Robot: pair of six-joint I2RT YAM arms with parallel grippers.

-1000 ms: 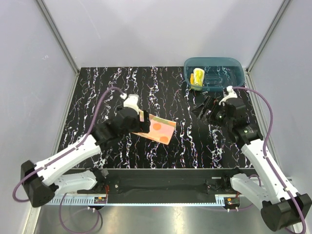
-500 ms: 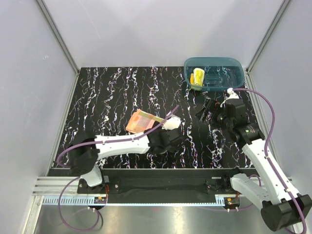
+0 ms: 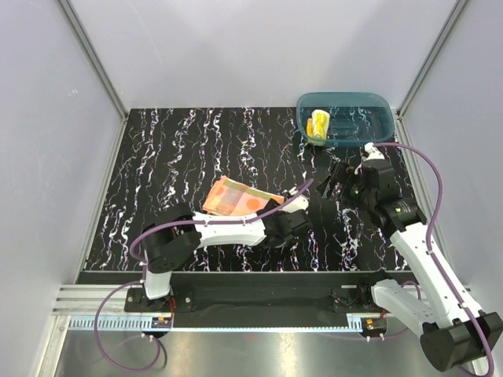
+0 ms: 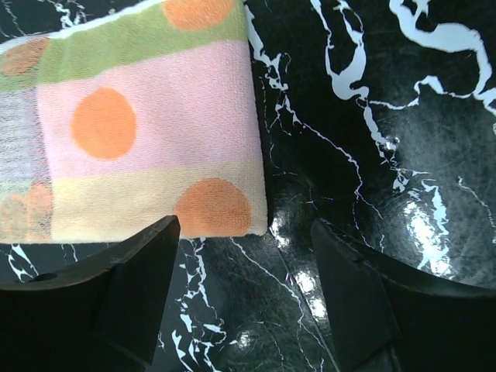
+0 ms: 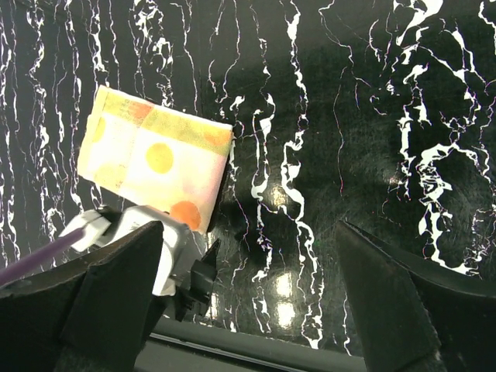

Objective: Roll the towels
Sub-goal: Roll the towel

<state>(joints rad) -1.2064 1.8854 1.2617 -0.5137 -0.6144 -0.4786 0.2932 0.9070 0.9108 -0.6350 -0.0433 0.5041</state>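
Left wrist view shows the dotted towel (image 4: 132, 132) flat on the tabletop (image 4: 372, 155), one corner just ahead of the left fingers (image 4: 132, 294), which are spread wide and empty. The right fingers (image 5: 411, 302) hang high, likewise wide and empty, and the yellow towel (image 3: 318, 123) sits in the tub (image 3: 377, 106). Thin, limp and light, the cloth will likely bunch or slide — best pinched low at an edge; a second ago the left arm was at its opposite side and has since swung across, and the towel has not moved.
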